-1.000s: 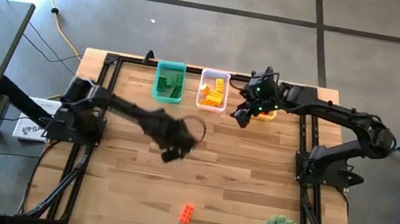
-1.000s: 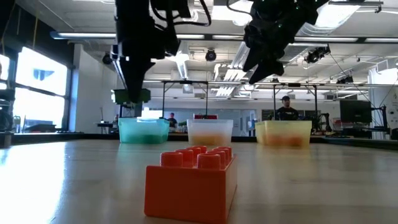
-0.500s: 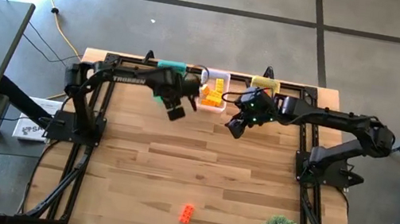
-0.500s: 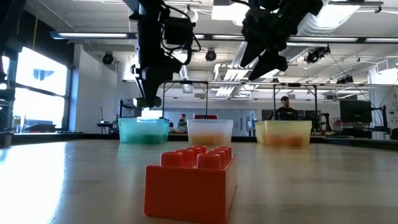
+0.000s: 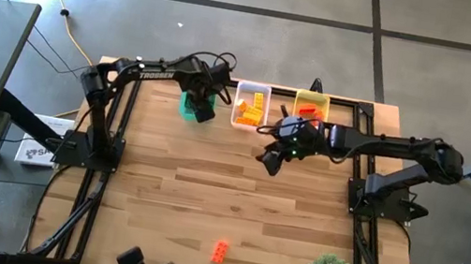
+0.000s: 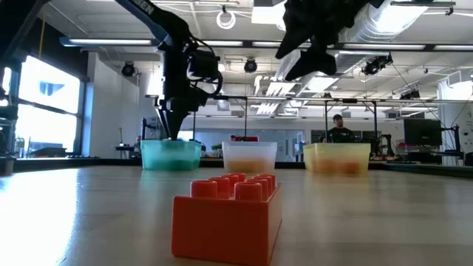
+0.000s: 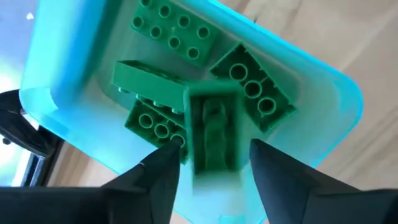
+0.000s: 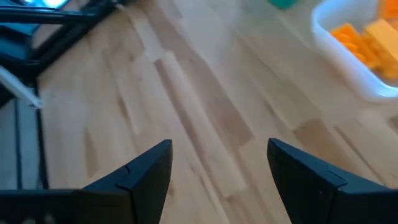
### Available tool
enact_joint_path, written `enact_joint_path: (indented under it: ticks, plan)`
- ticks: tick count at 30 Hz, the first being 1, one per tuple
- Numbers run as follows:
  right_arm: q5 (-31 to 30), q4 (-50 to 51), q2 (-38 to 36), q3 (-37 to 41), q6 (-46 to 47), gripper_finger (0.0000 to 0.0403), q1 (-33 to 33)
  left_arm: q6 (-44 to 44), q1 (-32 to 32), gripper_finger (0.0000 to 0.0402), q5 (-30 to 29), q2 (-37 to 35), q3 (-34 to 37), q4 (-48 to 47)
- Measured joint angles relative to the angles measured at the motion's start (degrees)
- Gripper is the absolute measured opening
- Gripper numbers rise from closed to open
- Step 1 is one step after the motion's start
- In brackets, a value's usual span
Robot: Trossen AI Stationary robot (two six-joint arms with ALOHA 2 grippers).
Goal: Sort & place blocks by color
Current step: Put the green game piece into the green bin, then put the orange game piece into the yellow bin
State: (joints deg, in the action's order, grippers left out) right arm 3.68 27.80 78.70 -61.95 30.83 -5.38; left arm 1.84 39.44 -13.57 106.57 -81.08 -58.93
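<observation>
The left pincer (image 5: 200, 108) hangs over the teal bin (image 7: 323, 99) at about 11 o'clock on the table (image 5: 298, 218), its fingers (image 7: 155, 180) spread, with a blurred green block (image 7: 214, 140) between them, apparently just let go and dropping onto the green blocks (image 7: 174, 31) already piled inside. So the step in hand looks like the release of a green block into its bin. The right pincer (image 5: 269, 159) is above bare wood just in front of the clear bin (image 5: 249, 120), at about 12 o'clock, its fingers (image 8: 140, 171) spread and holding nothing. That bin holds yellow and orange pieces, and the yellow bin (image 5: 312, 102) at about 1 o'clock shows red ones. One orange-red block (image 5: 220, 251) lies alone near the table's front edge, at about 6 o'clock, well apart from both arms; in the low view it fills the foreground, studs up. The next move probably calls for one arm to travel to it, come down with fingers astride its sides, close, then carry it to the bin matching its colour. The left arm should lift clear of the teal bin first.
</observation>
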Motion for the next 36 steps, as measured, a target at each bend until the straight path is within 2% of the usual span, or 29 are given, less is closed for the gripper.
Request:
enact_joint_path:
  ticks: [4,10,16,25,36]
  plan:
    - [-0.6,-2.6,0.0,0.0,0.2,0.0250,1.7,0.5,0.6,0.0192,0.1,0.0,0.0,0.9]
    - [-1.8,-3.3,0.2,0.0,-1.3,0.0250,3.3,1.8,0.4,0.0193,0.2,0.0,0.0,0.2]
    - [5.9,-5.1,2.6,0.0,-7.7,0.0250,4.6,-0.2,-1.3,0.0192,4.7,-2.1,0.0,-1.6]
    - [10.2,-13.7,8.0,0.0,-22.7,0.0250,8.3,-9.6,-8.5,0.0192,6.3,-10.4,0.0,-6.2]
    - [12.9,-21.7,10.7,0.0,-42.1,0.0250,13.0,-29.6,-20.2,0.0191,7.7,-20.8,0.0,-11.6]
